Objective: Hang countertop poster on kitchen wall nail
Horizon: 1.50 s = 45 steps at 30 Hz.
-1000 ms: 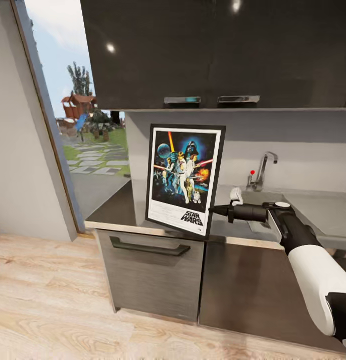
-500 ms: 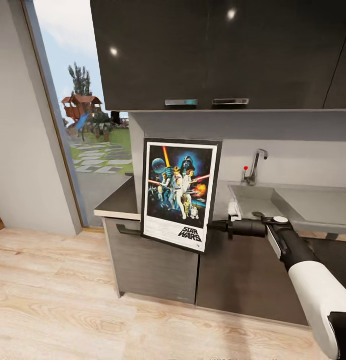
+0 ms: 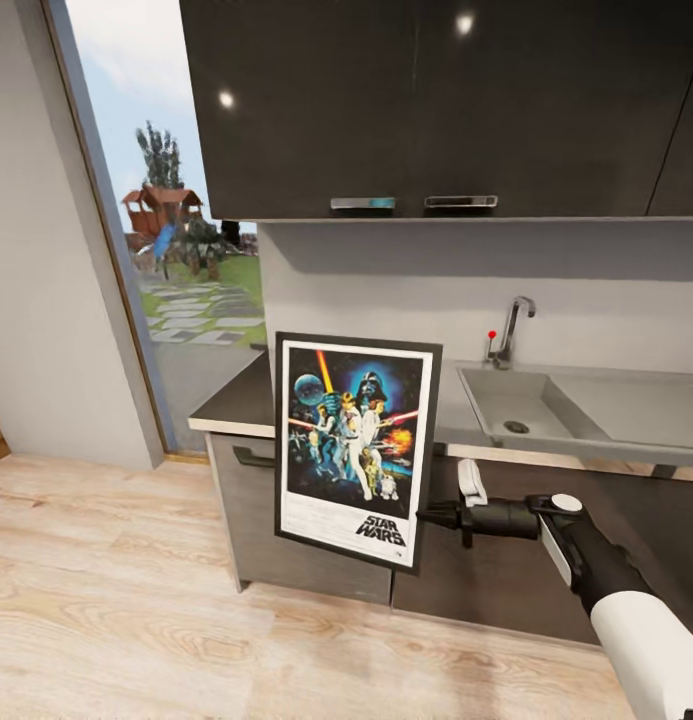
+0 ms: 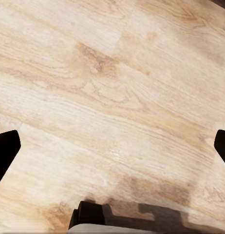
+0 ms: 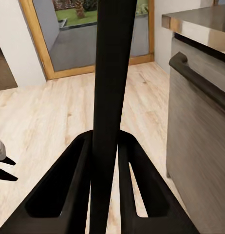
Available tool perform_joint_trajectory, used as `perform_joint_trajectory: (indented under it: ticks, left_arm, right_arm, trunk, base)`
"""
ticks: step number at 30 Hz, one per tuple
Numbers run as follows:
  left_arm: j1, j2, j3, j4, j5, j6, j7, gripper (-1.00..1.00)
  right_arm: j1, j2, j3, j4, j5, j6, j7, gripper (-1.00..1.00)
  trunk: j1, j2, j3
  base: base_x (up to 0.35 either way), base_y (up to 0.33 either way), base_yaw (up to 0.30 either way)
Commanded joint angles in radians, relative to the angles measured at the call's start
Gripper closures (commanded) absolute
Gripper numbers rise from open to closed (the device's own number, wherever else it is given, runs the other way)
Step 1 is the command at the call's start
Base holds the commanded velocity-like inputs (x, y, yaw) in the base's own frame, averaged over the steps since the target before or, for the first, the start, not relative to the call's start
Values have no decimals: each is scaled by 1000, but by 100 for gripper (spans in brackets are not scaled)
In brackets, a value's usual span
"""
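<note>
The right arm reached forward and leftward at about drawer height, its forearm nearly level, and the right claw (image 3: 426,516) was clamped on the right edge of the poster (image 3: 354,448). In the right wrist view the dark frame edge (image 5: 110,97) ran upright between the two closed fingers (image 5: 76,175). The poster hung upright, slightly tilted, off the worktop (image 3: 241,405) and in front of the cabinet drawer (image 3: 248,500), above the plank floor (image 3: 116,600). The sunken sink (image 3: 531,405) held nothing visible but its drain. The left claw (image 4: 112,146) faced the floor with its fingertips spread wide, holding nothing. Compared with half a second earlier, the poster and right claw sat lower against the cabinets.
</note>
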<state>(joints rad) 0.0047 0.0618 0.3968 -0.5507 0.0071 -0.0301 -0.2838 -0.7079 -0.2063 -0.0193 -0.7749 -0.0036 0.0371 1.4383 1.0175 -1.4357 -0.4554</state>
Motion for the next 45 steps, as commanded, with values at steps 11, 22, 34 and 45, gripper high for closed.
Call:
perform_joint_trajectory:
  ticks: [11, 22, 34, 45]
  left_arm:
    - [0, 0, 2, 2, -1, -1, -6, -100]
    - [0, 0, 2, 5, -1, -1, -6, -100]
    - [0, 0, 2, 5, -1, -1, -6, -100]
    - [0, 1, 1, 7, -2, 1, -5, -100]
  right_arm:
    - [1, 1, 0, -1, -2, 6, 13, 100]
    - [2, 0, -3, 1, -3, 7, 14, 100]
    - [2, 1, -2, 1, -3, 7, 14, 100]
    - [2, 1, -3, 0, -3, 7, 14, 100]
  trunk:
    - [-42, 77, 16]
    - [-84, 154, 45]
    - [-130, 238, 83]
    - [-173, 315, 117]
  base:
    - [0, 0, 0]
    - [0, 0, 0]
    - [0, 0, 0]
    - [0, 0, 0]
